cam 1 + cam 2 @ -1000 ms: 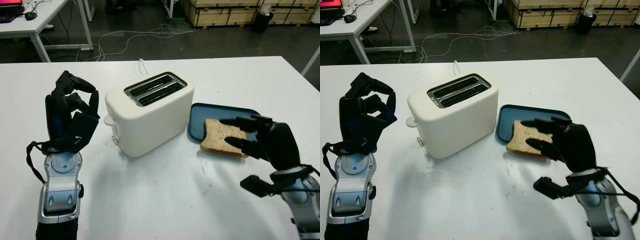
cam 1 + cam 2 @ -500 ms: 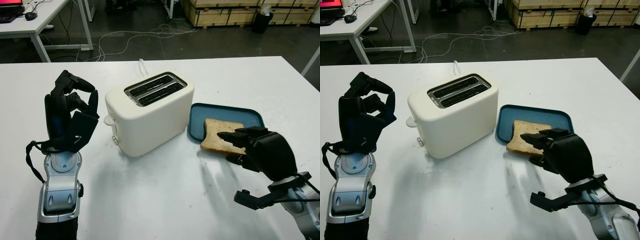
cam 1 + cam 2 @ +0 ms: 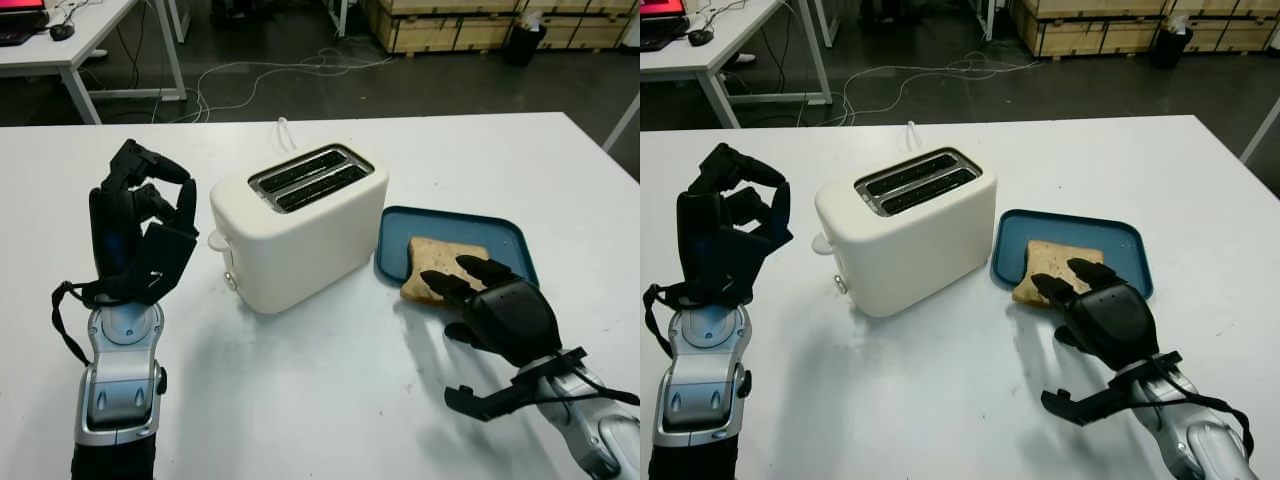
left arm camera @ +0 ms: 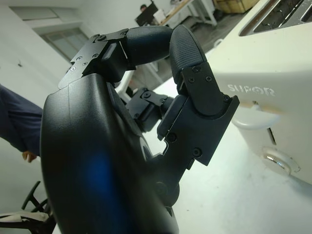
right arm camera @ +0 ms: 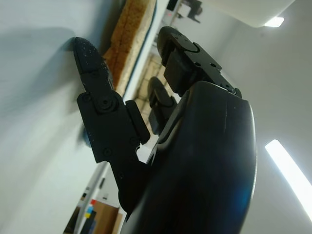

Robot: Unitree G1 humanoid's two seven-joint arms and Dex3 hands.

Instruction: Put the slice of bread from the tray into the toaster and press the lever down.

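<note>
White toaster [image 3: 298, 224] – one; bread slice [image 3: 437, 262] – one.

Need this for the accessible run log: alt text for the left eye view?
The robot's right hand reaches over the near edge of a slice of bread lying half on a blue tray, not yet gripping it. A white toaster with two empty slots stands left of the tray on a white table, and the left hand is raised beside it, fingers curled.

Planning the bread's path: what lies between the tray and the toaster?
Bare white table; the tray sits just beside the toaster, in the left eye view.
</note>
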